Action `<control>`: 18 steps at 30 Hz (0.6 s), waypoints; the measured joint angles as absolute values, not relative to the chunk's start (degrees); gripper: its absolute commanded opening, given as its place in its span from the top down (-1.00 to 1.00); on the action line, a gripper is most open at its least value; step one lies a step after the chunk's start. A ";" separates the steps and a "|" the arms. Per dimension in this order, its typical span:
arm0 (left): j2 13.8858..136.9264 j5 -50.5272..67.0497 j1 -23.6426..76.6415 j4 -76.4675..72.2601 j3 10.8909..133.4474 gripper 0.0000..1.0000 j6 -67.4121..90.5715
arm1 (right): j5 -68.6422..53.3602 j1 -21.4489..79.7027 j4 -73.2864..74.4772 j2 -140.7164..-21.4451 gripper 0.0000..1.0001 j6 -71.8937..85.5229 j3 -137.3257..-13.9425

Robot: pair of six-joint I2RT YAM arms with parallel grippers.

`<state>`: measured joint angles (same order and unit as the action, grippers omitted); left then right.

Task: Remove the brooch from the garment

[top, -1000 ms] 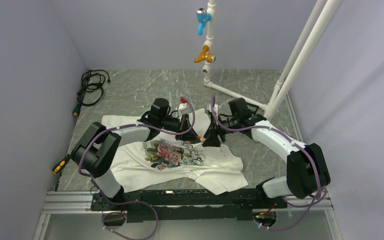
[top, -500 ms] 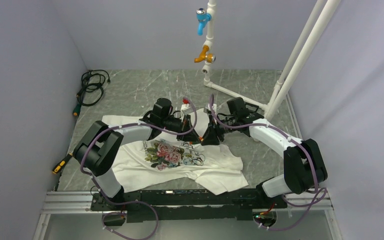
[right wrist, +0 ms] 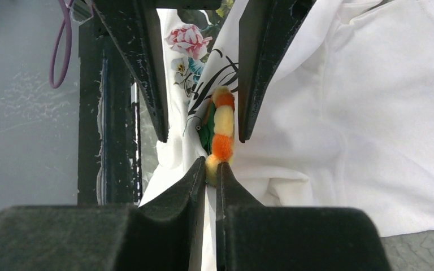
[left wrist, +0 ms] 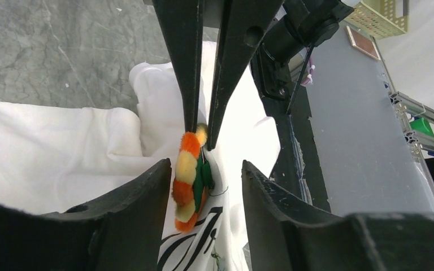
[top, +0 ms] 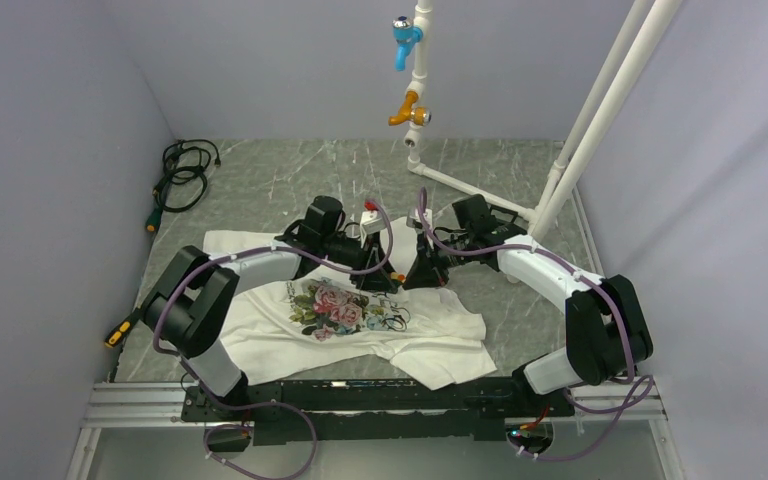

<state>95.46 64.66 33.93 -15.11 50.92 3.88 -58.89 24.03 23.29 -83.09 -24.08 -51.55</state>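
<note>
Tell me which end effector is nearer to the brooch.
Right. The right end effector is pinched shut on one end of the brooch. The left end effector stands open astride the brooch, one finger on each side, not gripping it.

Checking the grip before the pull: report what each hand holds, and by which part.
The right hand pinches the brooch by one end of its fluffy rim; the left hand straddles it open, holding nothing.

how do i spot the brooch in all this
Find the white T-shirt, then its rose print. Just above the right end of the print, where both arms' jaws meet, sits the brooch: a small fuzzy orange-and-yellow pin, unlike the flat printed flowers.
</note>
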 measured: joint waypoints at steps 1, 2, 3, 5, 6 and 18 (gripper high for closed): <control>95.18 64.64 33.93 -14.66 50.92 -0.08 3.57 | -58.87 24.01 23.33 -83.09 0.90 -24.14 -51.55; 95.07 64.64 33.93 -14.33 50.92 -0.09 3.31 | -58.87 24.03 23.35 -83.09 0.90 -24.14 -51.55; 95.00 64.60 34.00 -14.06 50.92 -0.09 2.94 | -58.87 24.03 23.35 -83.09 0.89 -24.14 -51.55; 95.00 64.27 34.20 -13.65 50.92 -0.09 2.48 | -58.87 24.03 23.35 -83.09 0.89 -24.10 -51.55; 95.00 64.03 34.35 -13.50 50.92 -0.09 2.33 | -58.87 24.03 23.33 -83.09 0.89 -24.05 -51.55; 95.09 61.08 35.40 -11.16 52.16 0.98 0.10 | -59.22 23.68 24.01 -82.94 0.15 -22.33 -51.72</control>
